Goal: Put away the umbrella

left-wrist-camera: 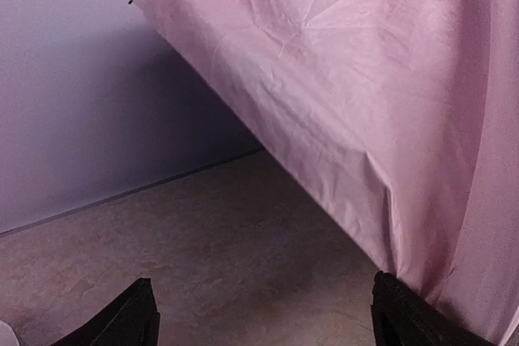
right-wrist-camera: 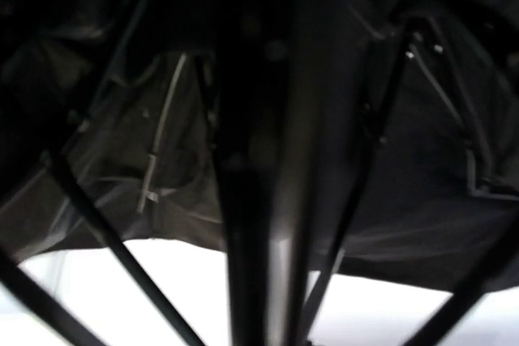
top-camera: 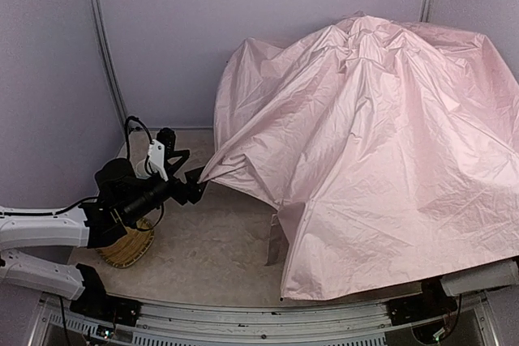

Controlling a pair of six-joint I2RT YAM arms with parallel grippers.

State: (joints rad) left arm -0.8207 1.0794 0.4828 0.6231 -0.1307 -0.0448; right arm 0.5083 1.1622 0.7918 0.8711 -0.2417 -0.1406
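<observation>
One umbrella (top-camera: 381,143), canopy spread; left gripper (left-wrist-camera: 263,278) jaws apart beside its edge; right gripper hidden, state untellable.

The umbrella (top-camera: 381,143) runs off the top view's right edge and covers the right hand entirely. Beneath the umbrella, the right wrist view is dark and blurred: shaft (right-wrist-camera: 292,119) and ribs (right-wrist-camera: 122,253) smear together, that hand's grip unreadable.
</observation>
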